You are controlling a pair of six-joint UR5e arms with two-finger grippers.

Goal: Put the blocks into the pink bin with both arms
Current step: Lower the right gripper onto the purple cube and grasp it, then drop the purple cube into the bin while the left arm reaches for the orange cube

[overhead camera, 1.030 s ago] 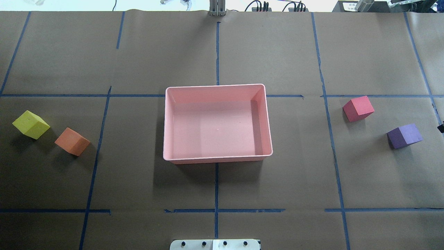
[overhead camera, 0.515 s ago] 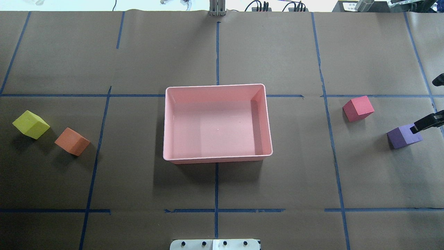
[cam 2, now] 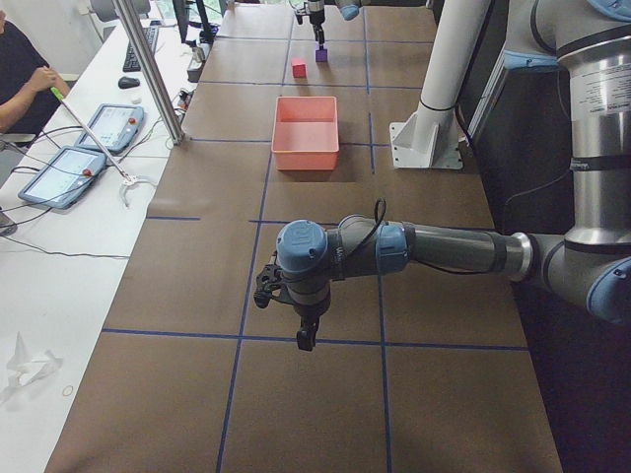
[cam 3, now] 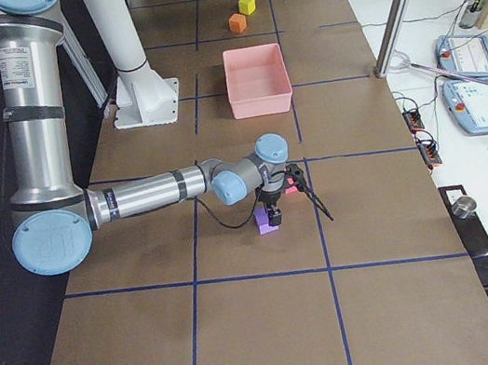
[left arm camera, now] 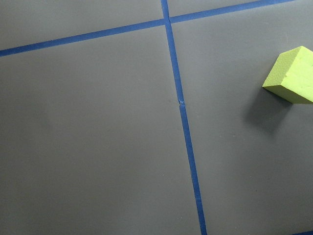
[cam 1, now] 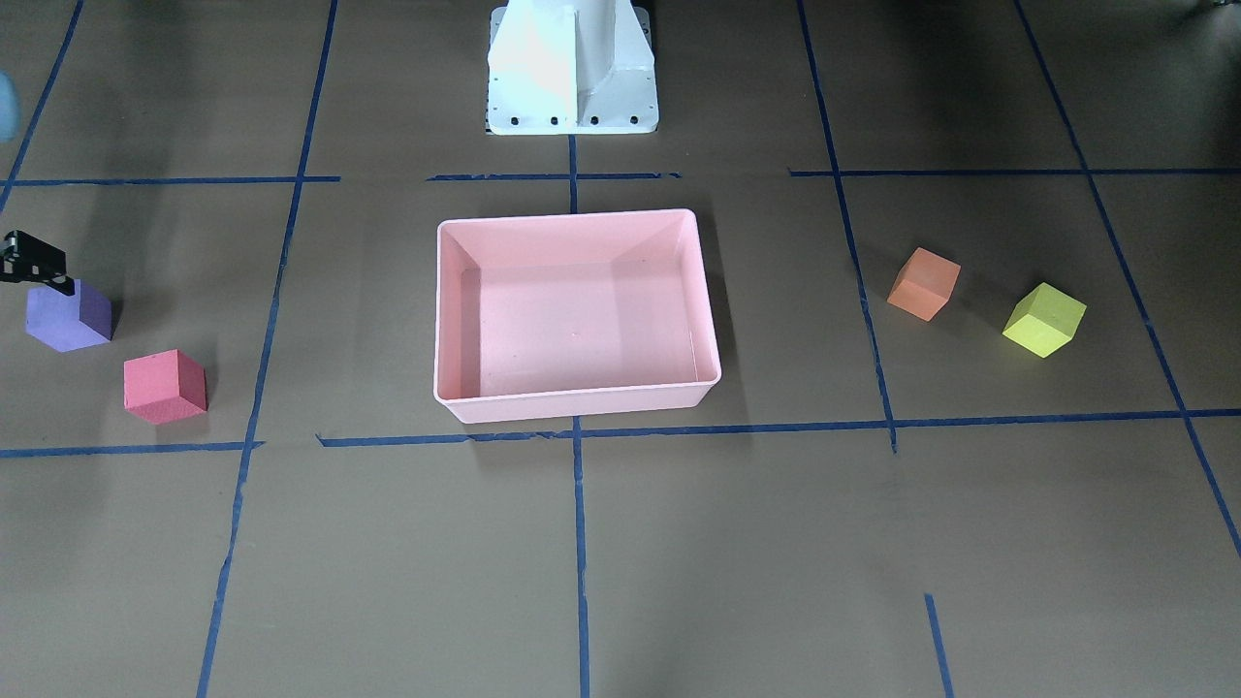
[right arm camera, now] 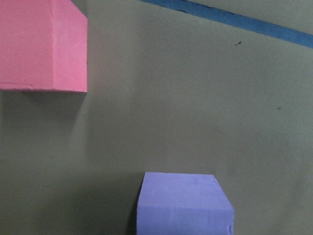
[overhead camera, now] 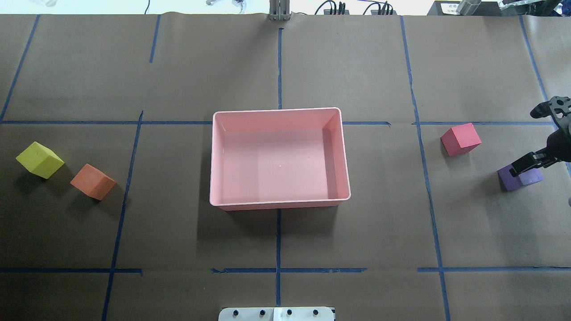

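Note:
The pink bin [overhead camera: 214, 156] sits empty at mid-table, and it also shows in the front view [cam 1: 446, 310]. The red block [overhead camera: 461, 139] and purple block [overhead camera: 530, 178] lie to its right. The orange block [overhead camera: 93, 181] and yellow-green block [overhead camera: 39, 159] lie to its left. My right gripper [overhead camera: 523, 142] is open and empty, with one finger over the purple block's [cam 1: 68, 315] edge. In the right wrist view the purple block [right arm camera: 183, 203] is at bottom centre and the red block [right arm camera: 41, 46] at top left. My left gripper [cam 2: 288, 313] hangs over bare table; I cannot tell its state.
Brown paper with blue tape lines covers the table. The white pedestal base [cam 1: 572, 68] stands in front of the bin. The left wrist view shows the yellow-green block [left arm camera: 291, 76] at its right edge. Operator tablets [cam 2: 74, 158] lie on a side desk.
My right gripper has come in from the right edge of the overhead view and moved left, over the purple block. No block has moved.

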